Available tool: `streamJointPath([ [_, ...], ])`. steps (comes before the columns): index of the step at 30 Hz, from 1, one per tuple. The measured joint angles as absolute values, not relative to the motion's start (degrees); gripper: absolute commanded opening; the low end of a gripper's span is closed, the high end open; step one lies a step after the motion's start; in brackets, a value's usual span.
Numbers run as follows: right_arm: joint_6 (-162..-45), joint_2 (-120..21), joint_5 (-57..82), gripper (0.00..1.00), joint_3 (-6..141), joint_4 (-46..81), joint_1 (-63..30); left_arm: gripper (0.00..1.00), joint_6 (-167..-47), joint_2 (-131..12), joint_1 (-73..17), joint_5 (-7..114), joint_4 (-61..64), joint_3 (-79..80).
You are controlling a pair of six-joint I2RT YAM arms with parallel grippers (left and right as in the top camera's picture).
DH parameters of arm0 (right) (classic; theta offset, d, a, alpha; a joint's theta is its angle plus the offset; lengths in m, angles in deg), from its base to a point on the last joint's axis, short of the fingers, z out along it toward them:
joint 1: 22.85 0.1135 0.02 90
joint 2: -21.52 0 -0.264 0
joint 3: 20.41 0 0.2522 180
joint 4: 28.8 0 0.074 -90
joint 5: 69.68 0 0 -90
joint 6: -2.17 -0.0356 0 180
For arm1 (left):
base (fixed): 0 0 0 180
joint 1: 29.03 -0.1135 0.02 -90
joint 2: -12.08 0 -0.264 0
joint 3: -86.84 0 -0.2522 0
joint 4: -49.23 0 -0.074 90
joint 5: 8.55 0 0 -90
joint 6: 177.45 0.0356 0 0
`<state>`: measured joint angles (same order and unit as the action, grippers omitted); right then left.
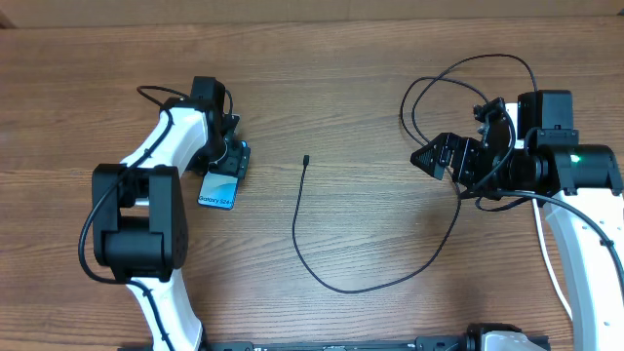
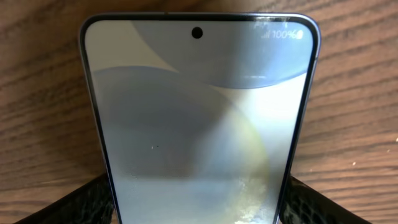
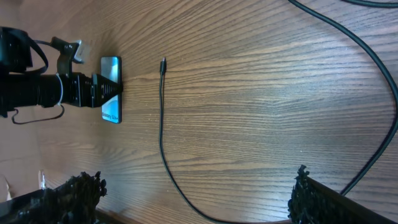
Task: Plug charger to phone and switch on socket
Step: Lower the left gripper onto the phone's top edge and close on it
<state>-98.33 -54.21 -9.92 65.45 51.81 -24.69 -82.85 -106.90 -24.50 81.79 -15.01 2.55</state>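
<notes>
As seen from the left wrist, the left hand (image 2: 198, 186) is closed on the phone (image 2: 199, 106), whose two long edges are gripped at the near end by the black fingers (image 2: 74, 205). The lit screen is turned up, with the camera hole and a 100% battery mark at 12 o'clock. Whether the phone is lifted off the tabletop or rests on it cannot be told.

In the overhead view the phone is found left of centre. The charger (image 1: 297, 229) is laid out on the wood at 3 o'clock of it, near but apart. Its connector tip (image 1: 305, 158) is the end nearest the phone. From the tip the thin black cable is run toward 6 o'clock, bent round through 4 o'clock and carried up toward 1 o'clock, where it is lost under the right arm (image 1: 585, 234).

The right hand (image 3: 194, 186) is spread wide open and empty, at 3 o'clock of the tip and well apart from it.
</notes>
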Motion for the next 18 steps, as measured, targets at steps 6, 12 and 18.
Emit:
streamJointPath([
  [6,-98.31,-54.21,-9.9,1.0,65.45,51.66,-24.69,0.83,-85.34,-110.42,-24.5,79.71,-21.74,9.74],
  [12,-98.29,-54.21,-9.92,1.0,65.45,51.6,-24.69,0.83,-89.77,-111.05,-24.13,78.55,-28.67,19.56],
  [18,-98.31,-54.21,-9.92,1.0,65.45,51.57,-24.69,0.92,-92.88,-111.05,-24.13,78.2,-31.75,23.1],
])
